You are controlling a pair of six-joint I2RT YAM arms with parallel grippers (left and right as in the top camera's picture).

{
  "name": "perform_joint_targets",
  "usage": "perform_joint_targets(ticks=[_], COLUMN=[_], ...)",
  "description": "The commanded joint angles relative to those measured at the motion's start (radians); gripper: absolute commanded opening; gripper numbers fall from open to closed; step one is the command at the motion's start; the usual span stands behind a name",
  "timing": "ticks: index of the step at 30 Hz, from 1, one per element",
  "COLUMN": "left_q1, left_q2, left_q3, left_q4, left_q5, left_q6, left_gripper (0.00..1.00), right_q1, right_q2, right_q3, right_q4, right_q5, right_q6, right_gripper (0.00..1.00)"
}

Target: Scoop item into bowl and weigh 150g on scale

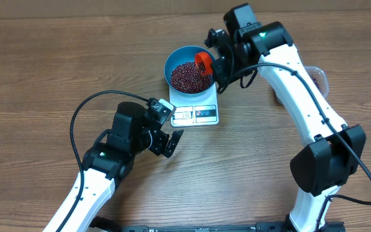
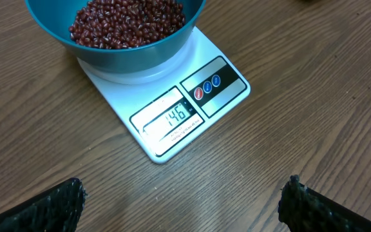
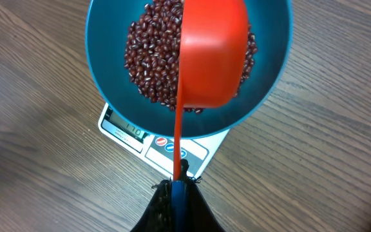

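The blue bowl (image 1: 190,67) stands on the white scale (image 1: 197,114) and holds a heap of dark red beans (image 1: 189,77). My right gripper (image 1: 220,63) is shut on the handle of an orange-red scoop (image 1: 203,61), tipped over the bowl's right side. In the right wrist view the scoop (image 3: 212,51) hangs over the beans (image 3: 150,64) in the bowl (image 3: 108,71), with the gripper (image 3: 178,187) shut on its handle. My left gripper (image 1: 170,138) stands open just left of the scale. Its wrist view shows the scale (image 2: 172,116) display reading 146, and the bowl (image 2: 127,55).
A clear tub (image 1: 317,78) with beans sits at the right, partly behind my right arm. Bare wooden table (image 1: 37,71) surrounds the scale. A black cable (image 1: 82,116) loops over my left arm.
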Motion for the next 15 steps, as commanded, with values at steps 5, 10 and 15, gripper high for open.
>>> perform_joint_targets(ticks=[5,10,15], left_q1=[0.005,0.005,0.005], left_q2=[0.003,0.003,0.003], left_q3=[0.021,0.021,0.021], left_q4=[0.001,0.001,0.001], left_q5=[0.012,0.012,0.012], left_q6=[-0.01,-0.01,-0.01], left_gripper=[1.0,0.99,0.99], right_q1=[-0.068,-0.091,-0.091], right_q2=[-0.037,-0.037,-0.037], right_q3=[0.031,0.031,0.031], right_q4=[0.006,0.004,0.003], right_q5=[-0.172,-0.209,-0.208], right_q6=[-0.012,-0.023,-0.023], right_gripper=[0.04,0.04,0.04])
